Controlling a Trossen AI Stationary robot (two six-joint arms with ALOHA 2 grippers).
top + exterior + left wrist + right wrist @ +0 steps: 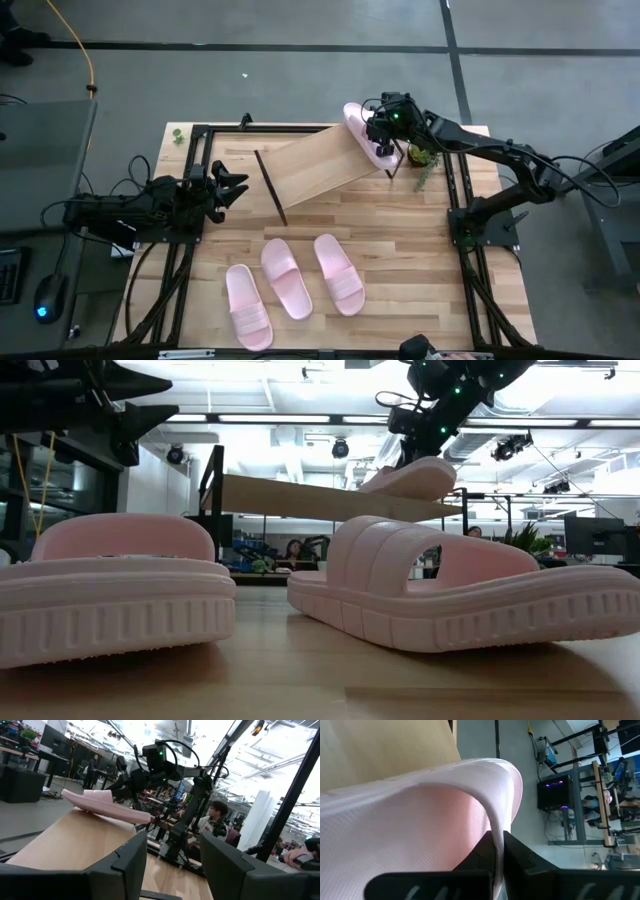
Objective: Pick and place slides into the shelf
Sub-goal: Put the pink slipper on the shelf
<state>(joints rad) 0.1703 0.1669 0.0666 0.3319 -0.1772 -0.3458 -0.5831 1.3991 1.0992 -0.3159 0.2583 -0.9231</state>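
Three pale pink slides (286,277) lie sole-down side by side on the tabletop near its near edge; two of them fill the low view (440,595). The fourth slide (358,130) is at the right end of the light-wood shelf (310,165), in my right gripper (383,128), which is shut on it. That slide also shows in the left wrist view (105,805) and in the low view (410,478), on the shelf (300,495). My left gripper (228,188) waits open at the table's left side, pointing toward the shelf (65,840). My right gripper pinches a thin pink wall of the slide (496,842) between its two fingers (520,855); which part of the slide it is, I cannot tell. It comes from above and from the table's right. The slide lies nearly level, its sole (400,488) on the shelf's right end, partly overhanging the edge.
A small green plant (420,155) stands just right of the shelf, under the right arm. Black frame rails (455,190) run along both sides of the table. Bare wood lies between the shelf and the three slides. People sit in the room beyond (215,817).
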